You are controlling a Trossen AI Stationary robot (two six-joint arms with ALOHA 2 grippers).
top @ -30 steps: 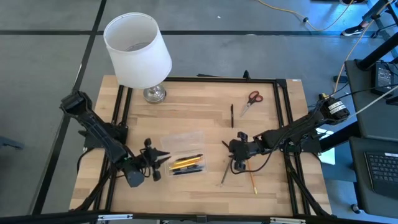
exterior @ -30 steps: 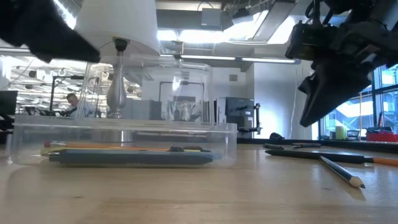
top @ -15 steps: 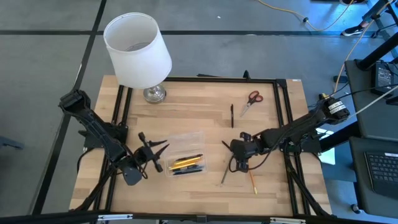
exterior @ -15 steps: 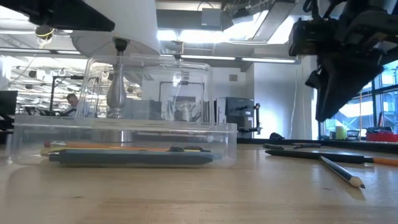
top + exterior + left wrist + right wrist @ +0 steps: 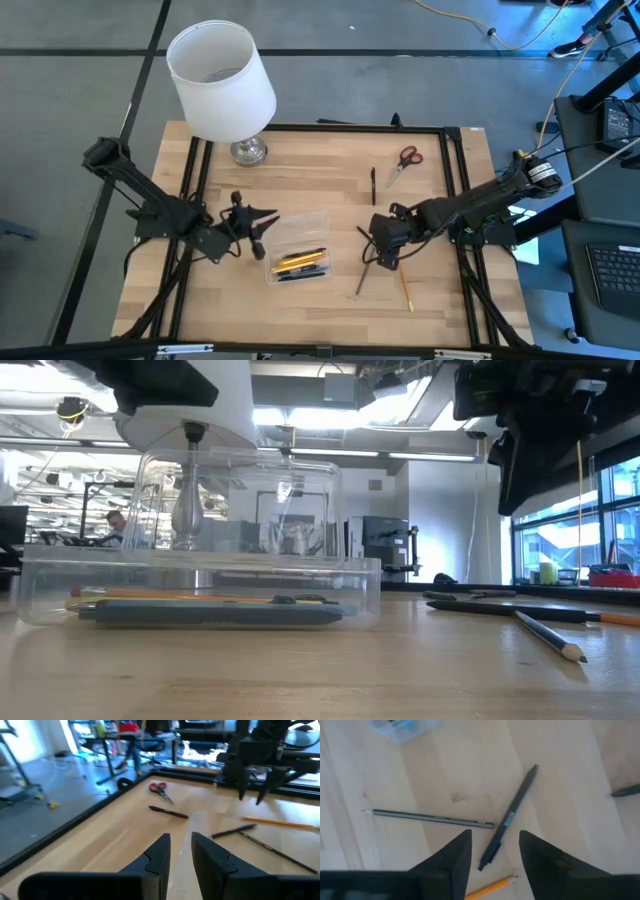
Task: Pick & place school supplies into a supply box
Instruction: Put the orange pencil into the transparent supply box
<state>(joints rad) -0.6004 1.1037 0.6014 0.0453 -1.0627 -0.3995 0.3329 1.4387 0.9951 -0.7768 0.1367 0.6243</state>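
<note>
The clear supply box point(image 5: 296, 248) rests flat on the wooden table and holds several pencils point(image 5: 300, 264), also seen through its wall point(image 5: 200, 610). On the table to its right lie a black pen point(image 5: 509, 817), a grey pencil point(image 5: 430, 817) and an orange pencil point(image 5: 407, 290). Farther off lie another black pen point(image 5: 373, 185) and the red-handled scissors point(image 5: 403, 160). My right gripper point(image 5: 495, 837) is open and empty, hovering above the nearer black pen. My left gripper point(image 5: 256, 224) hangs above the box's left end, open by a narrow gap point(image 5: 180, 840), holding nothing.
A lamp with a white shade point(image 5: 220, 80) stands on a metal base point(image 5: 248, 151) at the table's far left corner. A black frame rail point(image 5: 455, 190) runs along the table's edges. Bare wood lies near the front edge point(image 5: 300, 315).
My left gripper has risen and moved from the near-left of the box toward the far edge, now over the box's left end. My right gripper has lifted higher above the pens. The box and the supplies have stayed where they were.
</note>
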